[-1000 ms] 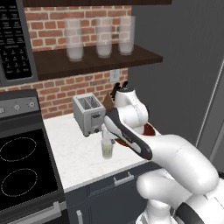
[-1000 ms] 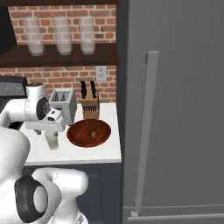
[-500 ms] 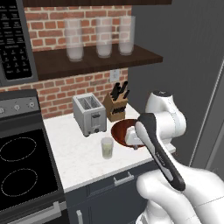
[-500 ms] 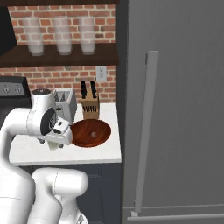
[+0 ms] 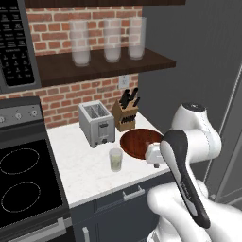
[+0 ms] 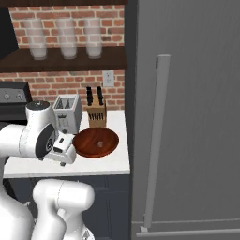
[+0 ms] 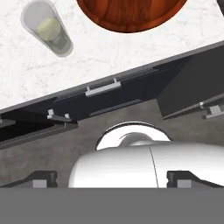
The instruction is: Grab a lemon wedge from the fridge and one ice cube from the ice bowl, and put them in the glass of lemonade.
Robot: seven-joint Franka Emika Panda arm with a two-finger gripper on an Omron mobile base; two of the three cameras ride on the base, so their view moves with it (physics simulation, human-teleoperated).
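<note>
Arm swung right off glass of lemonade (image 5: 116, 159); pincer (image 7: 111, 177) spread, empty, near ice bowl (image 6: 95, 142).

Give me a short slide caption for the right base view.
Robot arm beside the closed fridge, its claw at the ice bowl open and empty.

Both base views look forward and down from behind the arm, left and right, sharing the counter (image 5: 90, 165), wooden bowl (image 5: 138, 143) and toaster (image 5: 96, 124). The hand view looks down, seemingly from above the counter's front edge, near the glass (image 7: 47, 31).
</note>
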